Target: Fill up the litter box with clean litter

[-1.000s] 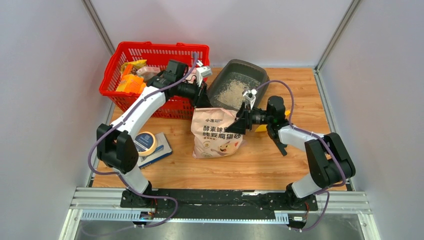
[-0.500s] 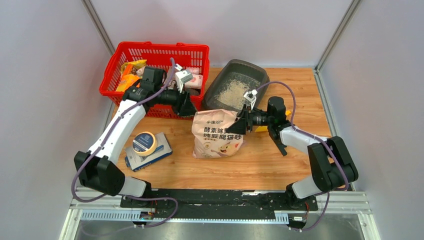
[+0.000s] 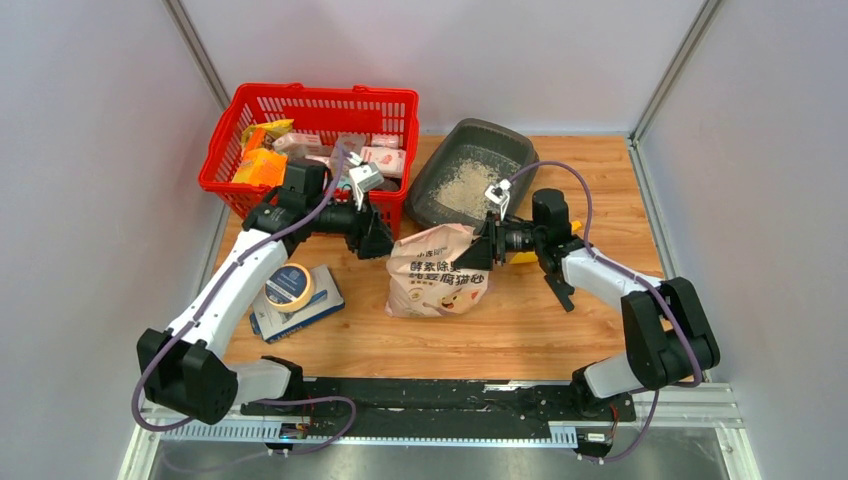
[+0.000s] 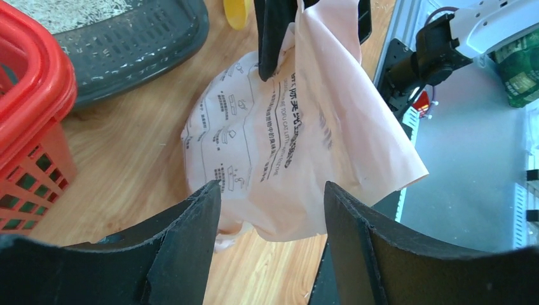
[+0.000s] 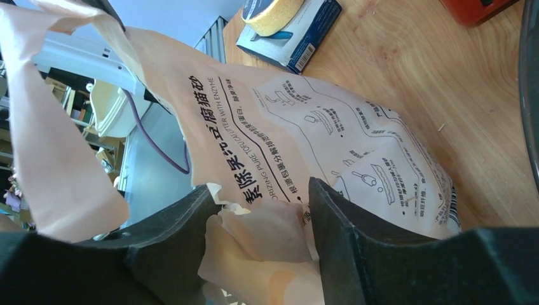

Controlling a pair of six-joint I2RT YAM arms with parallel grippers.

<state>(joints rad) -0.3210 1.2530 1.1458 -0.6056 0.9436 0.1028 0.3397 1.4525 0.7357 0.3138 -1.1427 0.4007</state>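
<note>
Left gripper (image 4: 272,190): jaws apart, empty; bag (image 3: 437,275) just ahead.
Right gripper (image 5: 260,189): clamped on bag's top edge.
Litter box (image 3: 490,125): beside right gripper, holds litter (image 3: 462,185).

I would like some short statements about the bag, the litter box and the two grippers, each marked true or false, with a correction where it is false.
1. The litter box holds some litter. True.
2. The right gripper grips the top of the bag. True.
3. The bag lies inside the red basket. False: it rests on the table, in front of the basket and the litter box.
4. The left gripper is shut on the bag. False: its jaws stand open beside the bag's top and hold nothing.
</note>
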